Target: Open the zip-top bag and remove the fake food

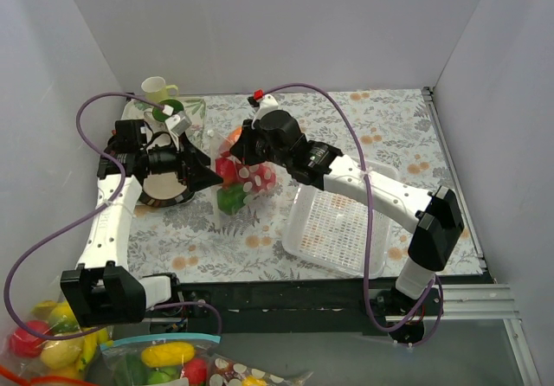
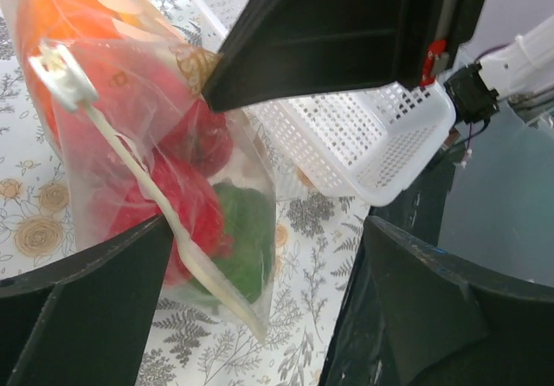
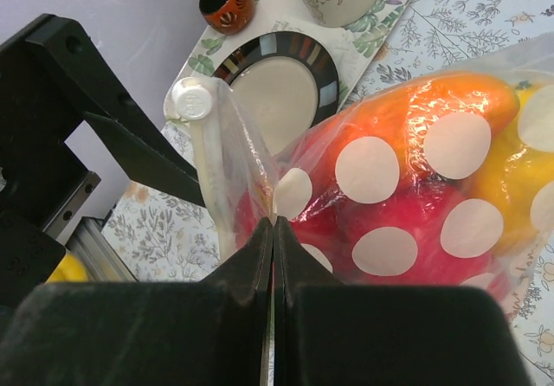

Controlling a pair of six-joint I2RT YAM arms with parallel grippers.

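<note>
Plain white walls point(image 1: 286, 22) close in behind the floral-clothed table point(image 1: 394, 135) and on both its sides; an aluminium rail point(image 1: 447, 157) runs along its right edge. Light is soft, even.

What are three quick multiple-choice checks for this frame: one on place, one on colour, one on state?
1. In the top view, where does the white basket lie from the zip-top bag?
A. to its left
B. to its right
C. under it

2. What colour are the dots printed on the bag?
A. white
B. blue
C. black

3. What is the right gripper doing?
A. open, clear of the bag
B. shut on the bag's film
C. shut on the basket

Key:
1 B: the top view shows the basket to the right of the bag.
2 A: the right wrist view shows white circles over the fake food.
3 B: its fingers meet with the film pinched between them.
</note>
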